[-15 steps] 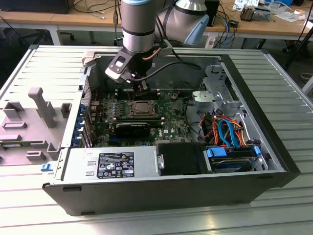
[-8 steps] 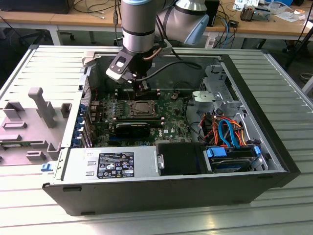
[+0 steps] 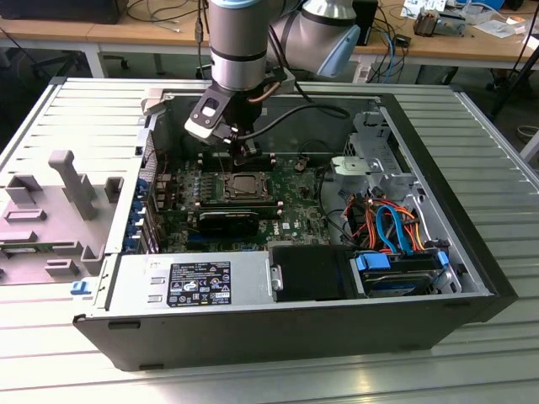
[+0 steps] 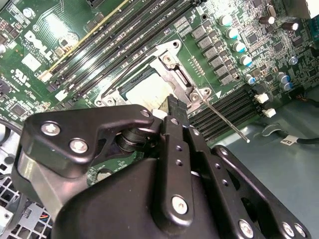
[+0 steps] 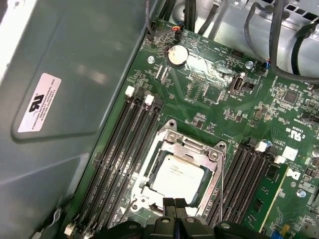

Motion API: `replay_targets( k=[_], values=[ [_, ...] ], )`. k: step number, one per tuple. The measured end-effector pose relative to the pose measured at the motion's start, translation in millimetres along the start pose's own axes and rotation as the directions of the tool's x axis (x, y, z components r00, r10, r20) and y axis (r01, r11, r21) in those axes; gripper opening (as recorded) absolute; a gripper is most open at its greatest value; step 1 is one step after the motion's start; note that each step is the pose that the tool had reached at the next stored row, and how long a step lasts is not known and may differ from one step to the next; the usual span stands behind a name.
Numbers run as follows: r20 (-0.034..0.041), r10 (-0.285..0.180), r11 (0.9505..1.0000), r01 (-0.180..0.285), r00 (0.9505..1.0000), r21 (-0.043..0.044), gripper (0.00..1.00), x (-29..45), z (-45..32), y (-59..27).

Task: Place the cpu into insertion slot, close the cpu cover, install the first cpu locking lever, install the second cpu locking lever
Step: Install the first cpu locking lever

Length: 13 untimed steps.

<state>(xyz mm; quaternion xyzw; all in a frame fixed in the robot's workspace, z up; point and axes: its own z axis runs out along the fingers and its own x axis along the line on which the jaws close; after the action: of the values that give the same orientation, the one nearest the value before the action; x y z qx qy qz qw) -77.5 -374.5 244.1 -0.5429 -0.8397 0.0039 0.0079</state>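
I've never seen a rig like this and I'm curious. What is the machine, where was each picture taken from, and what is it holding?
This is one robot arm reaching down into an open computer case that lies on a ribbed metal table. The exterior view comes from a camera off the arm. Both wrist views come from cameras riding near its hand, looking at the green board inside the case. On that board the cpu is already in place, with the cpu cover lying flat around it. The hand is shut at the cover's edge and holds nothing that I can see. In the second wrist view, a thin metal lever juts out beside the cover.
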Motion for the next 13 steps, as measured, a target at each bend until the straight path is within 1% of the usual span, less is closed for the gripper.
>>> replay_targets(
  k=[3, 4, 5, 13],
  values=[
    [0.0002, -0.014, 0.9999, 0.014, 0.9999, 0.0001, 0.11, 0.0, 0.0, 0.0],
    [0.0006, -0.041, 0.9992, 0.041, 0.9992, 0.0003, 0.11, 0.0, 0.0, 0.0],
    [0.0008, -0.049, 0.9988, 0.049, 0.9988, 0.0004, 0.11, 0.0, 0.0, 0.0],
    [0.0013, -0.085, 0.9964, 0.085, 0.9964, 0.0008, 0.11, 0.0, 0.0, 0.0]
  ],
)
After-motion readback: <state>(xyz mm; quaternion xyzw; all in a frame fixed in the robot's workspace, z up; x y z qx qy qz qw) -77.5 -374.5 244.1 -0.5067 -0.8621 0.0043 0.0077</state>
